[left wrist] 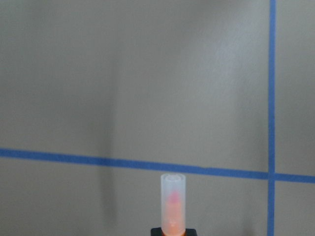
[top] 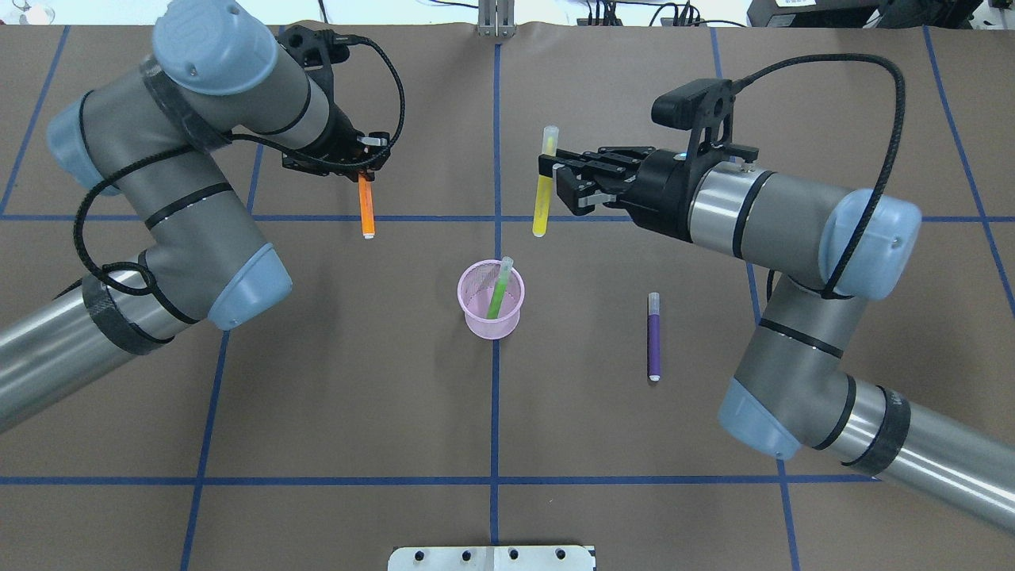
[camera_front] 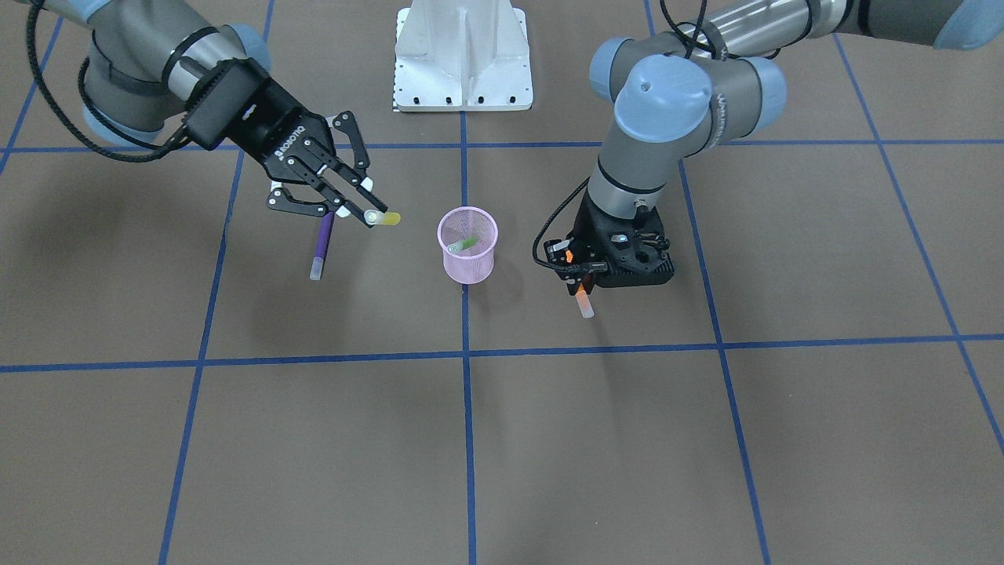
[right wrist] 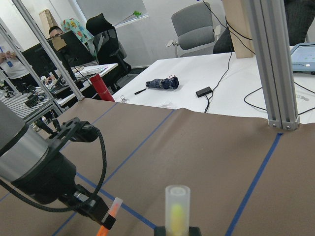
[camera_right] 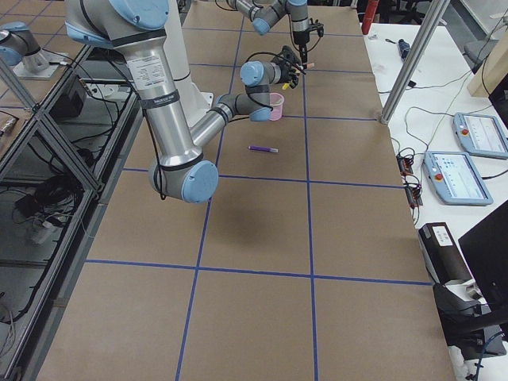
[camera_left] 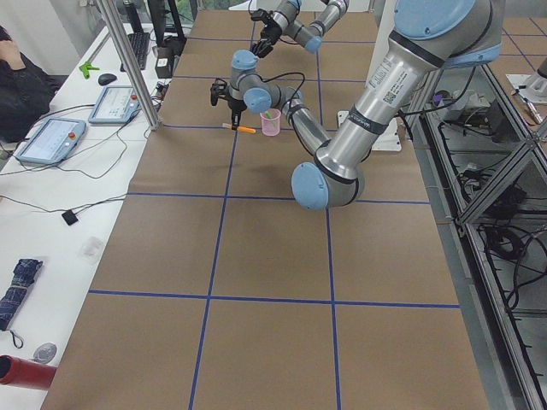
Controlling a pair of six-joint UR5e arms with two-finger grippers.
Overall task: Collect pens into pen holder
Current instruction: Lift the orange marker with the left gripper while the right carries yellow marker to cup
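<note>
The pink mesh pen holder [top: 476,321] [camera_front: 469,271] stands mid-table with a green pen [top: 499,289] [camera_front: 466,245] leaning inside it. My left gripper [top: 362,168] [camera_front: 580,281] is shut on an orange pen [top: 366,208] [left wrist: 173,204], which hangs cap end down over the table, to the holder's far left in the overhead view. My right gripper [top: 553,176] [camera_front: 369,210] is shut on a yellow pen [top: 541,210] [camera_front: 388,218], held tilted in the air beyond the holder. A purple pen [top: 654,337] [camera_front: 321,245] lies flat on the table under the right arm.
Blue tape lines [top: 496,412] grid the brown table cover. The white robot base plate [camera_front: 463,55] sits at the robot's edge. Side desks hold tablets [camera_left: 49,141], and a person [camera_left: 17,85] sits there. An aluminium post [camera_right: 405,67] stands at the table's far side.
</note>
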